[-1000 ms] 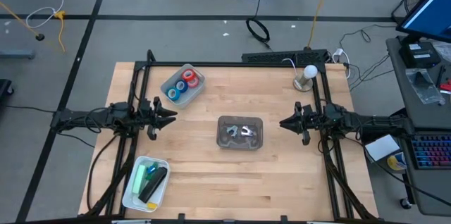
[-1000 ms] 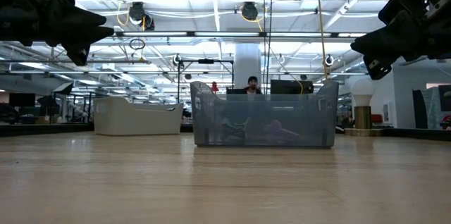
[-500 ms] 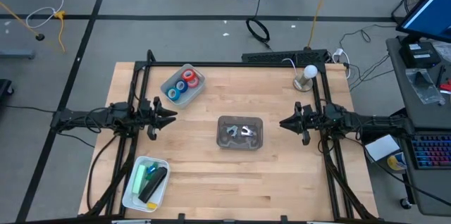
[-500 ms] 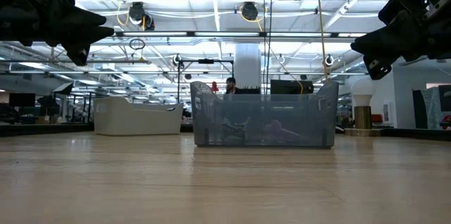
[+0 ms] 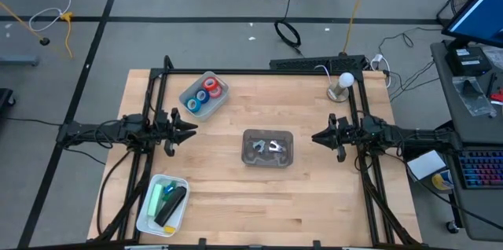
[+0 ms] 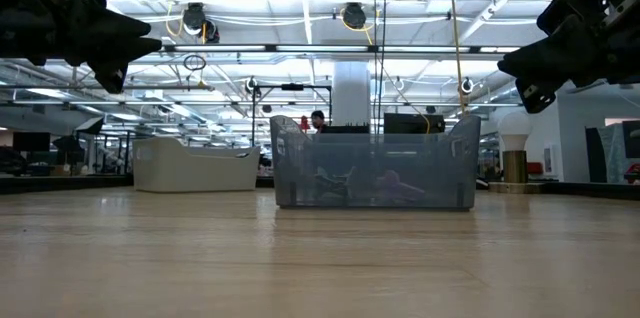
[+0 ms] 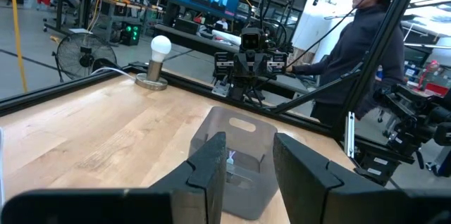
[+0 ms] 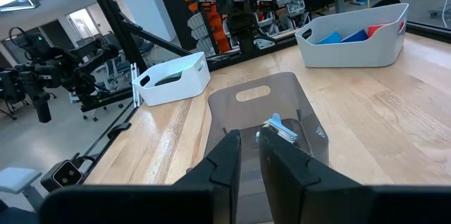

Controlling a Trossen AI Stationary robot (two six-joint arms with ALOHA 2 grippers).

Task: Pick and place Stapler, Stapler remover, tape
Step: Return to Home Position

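High view: three bins (image 5: 268,134), four tape rolls (image 5: 203,95), two arms (image 5: 126,132).

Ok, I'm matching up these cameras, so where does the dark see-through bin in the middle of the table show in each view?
High view: dark bin at the table's centre, between both arms.
Low view: bin at the picture's centre, on the tabletop.
Left wrist view: bin straight ahead, close in.
Right wrist view: bin straight ahead, close in.
Landmark: white bulb lamp; absent from the right wrist view.
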